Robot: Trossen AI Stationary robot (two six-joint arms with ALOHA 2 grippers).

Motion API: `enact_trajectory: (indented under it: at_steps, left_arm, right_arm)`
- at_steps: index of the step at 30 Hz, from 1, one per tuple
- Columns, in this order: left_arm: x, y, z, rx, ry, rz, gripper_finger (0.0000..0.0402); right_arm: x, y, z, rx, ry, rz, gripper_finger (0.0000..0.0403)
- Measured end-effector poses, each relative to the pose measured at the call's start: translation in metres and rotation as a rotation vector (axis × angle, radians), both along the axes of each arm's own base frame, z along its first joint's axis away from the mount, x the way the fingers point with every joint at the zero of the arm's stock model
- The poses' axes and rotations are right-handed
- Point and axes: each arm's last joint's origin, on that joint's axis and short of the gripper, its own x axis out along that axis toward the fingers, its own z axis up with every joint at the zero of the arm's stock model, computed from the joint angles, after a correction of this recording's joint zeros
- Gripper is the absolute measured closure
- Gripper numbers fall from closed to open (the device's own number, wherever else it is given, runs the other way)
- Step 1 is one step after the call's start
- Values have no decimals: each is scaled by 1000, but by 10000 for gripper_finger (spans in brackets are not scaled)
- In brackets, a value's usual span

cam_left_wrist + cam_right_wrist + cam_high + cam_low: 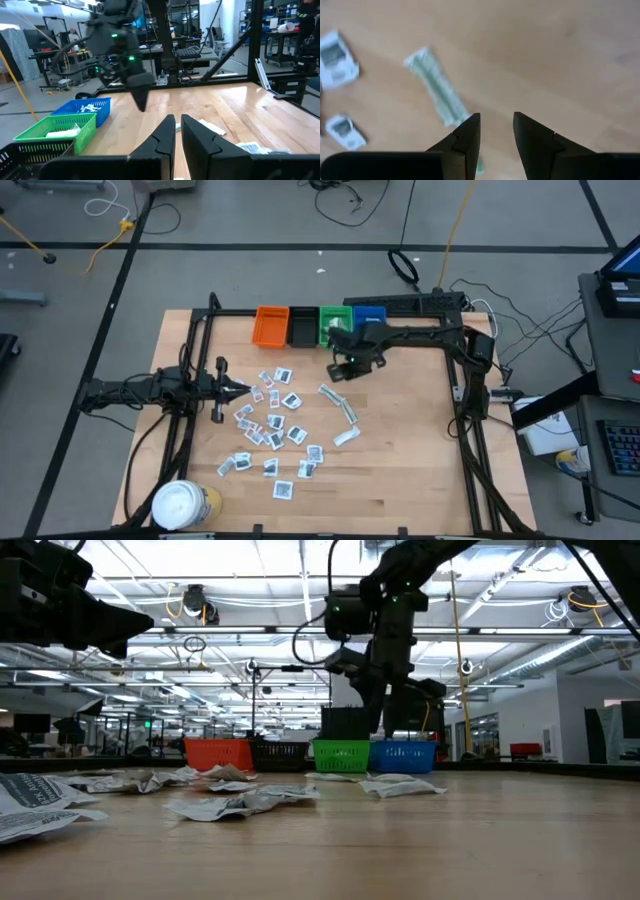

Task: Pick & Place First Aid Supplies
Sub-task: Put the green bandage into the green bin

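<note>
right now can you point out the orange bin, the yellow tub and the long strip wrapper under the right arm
orange bin [270, 326], high view, on its inside floor
yellow tub [180, 505], high view, middle of its white lid
strip wrapper [437, 89], right wrist view, middle of its length

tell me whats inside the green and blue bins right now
The green bin holds a pale strip wrapper; the blue bin holds white packets. Their lower parts are hidden by the walls.

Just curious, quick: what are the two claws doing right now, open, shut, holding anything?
Left gripper: shut, holding nothing.
Right gripper: open, empty, above a green-white strip wrapper.
</note>
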Motion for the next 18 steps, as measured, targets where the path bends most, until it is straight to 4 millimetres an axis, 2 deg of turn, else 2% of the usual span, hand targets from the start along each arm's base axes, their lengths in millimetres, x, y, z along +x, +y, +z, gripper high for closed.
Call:
enact_trajectory:
  at_steps: [10, 14, 18]
  left_arm:
    - [0, 0, 0, 0, 0, 0, 364]
    - [0, 0, 0, 0, 0, 0, 364]
    - [0, 0, 0, 0, 0, 0, 364]
  right_arm:
    - [17, 71, 1, 2, -25, 145, 293]
    - [17, 86, 0, -29, -3, 162, 293]
    - [13, 97, -9, -77, 36, 180, 293]
